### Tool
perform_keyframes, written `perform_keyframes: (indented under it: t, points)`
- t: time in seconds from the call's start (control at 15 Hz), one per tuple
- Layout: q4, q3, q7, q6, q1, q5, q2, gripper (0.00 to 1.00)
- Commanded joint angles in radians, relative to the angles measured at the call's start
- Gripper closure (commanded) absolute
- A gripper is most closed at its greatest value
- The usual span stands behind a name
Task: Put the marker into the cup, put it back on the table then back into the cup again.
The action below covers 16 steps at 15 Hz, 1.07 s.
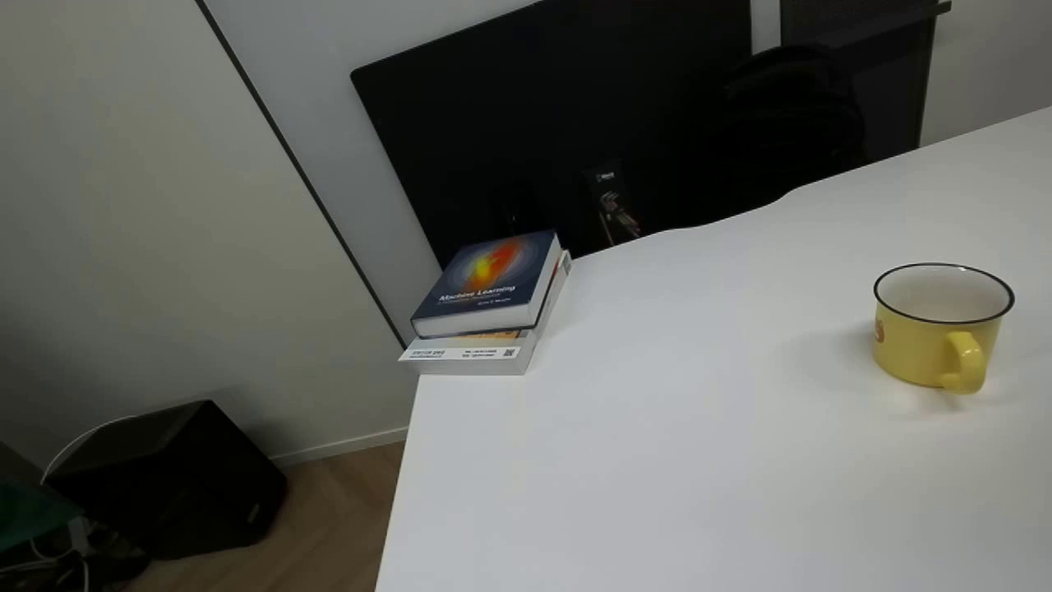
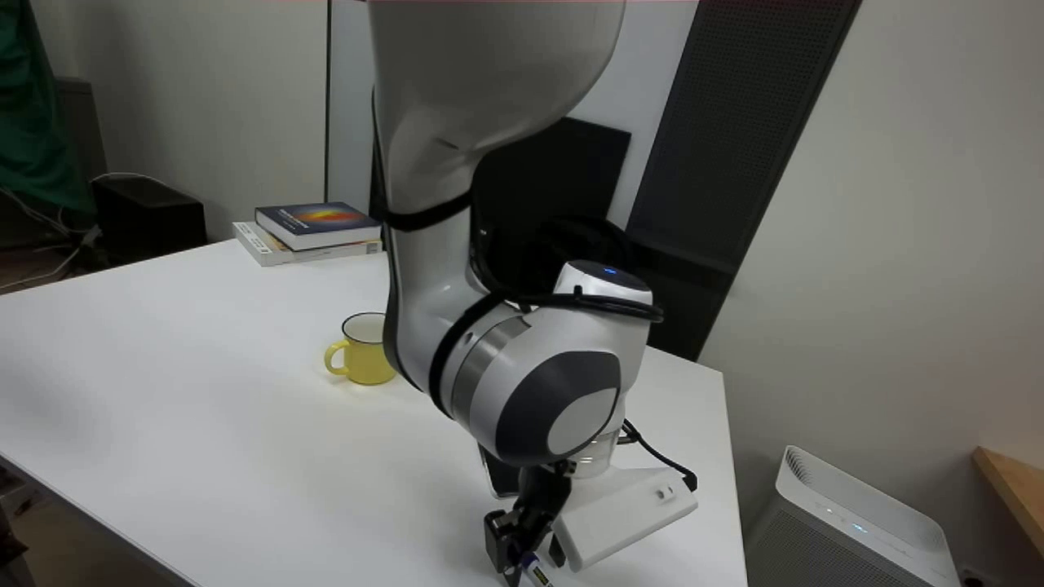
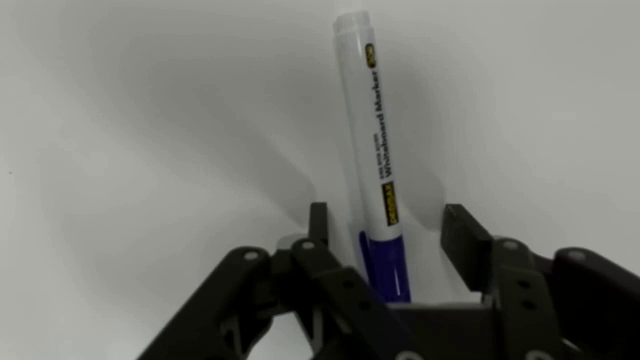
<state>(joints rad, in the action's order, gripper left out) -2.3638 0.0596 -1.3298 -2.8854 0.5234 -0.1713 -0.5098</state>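
Black tool (image 3: 388,227), fingers (image 3: 465,245) apart, straddles the marker (image 3: 372,150) near its purple cap (image 3: 391,267), a gap either side.

In an exterior view, the arm (image 2: 522,350) hides part of the cup (image 2: 364,359) and the marker (image 2: 536,572) runs off the bottom.

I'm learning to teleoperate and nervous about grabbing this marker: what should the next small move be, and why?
Probably close the claw gently: in the wrist view, its fingers stand on either side of the marker, near the purple cap, with gaps showing, so nothing seems gripped yet.
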Motion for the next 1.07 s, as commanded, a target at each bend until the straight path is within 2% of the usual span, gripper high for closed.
perform_keyframes:
  t: [0.0,0.27,0.33,0.47,0.73,1.0]
  points:
    - [0.021,-0.005,-0.017,0.011,0.013,0.024,0.001,0.67]
    - [0.027,0.008,-0.002,0.011,0.003,0.030,0.006,0.95]
    - [0.029,0.013,0.006,0.013,-0.002,0.030,0.008,0.99]
    - [0.035,0.014,0.013,0.023,-0.002,0.039,0.014,0.95]
    - [0.041,0.031,0.048,0.035,-0.022,0.057,0.039,0.95]
    - [0.025,0.002,0.079,0.045,-0.047,0.086,0.093,0.95]
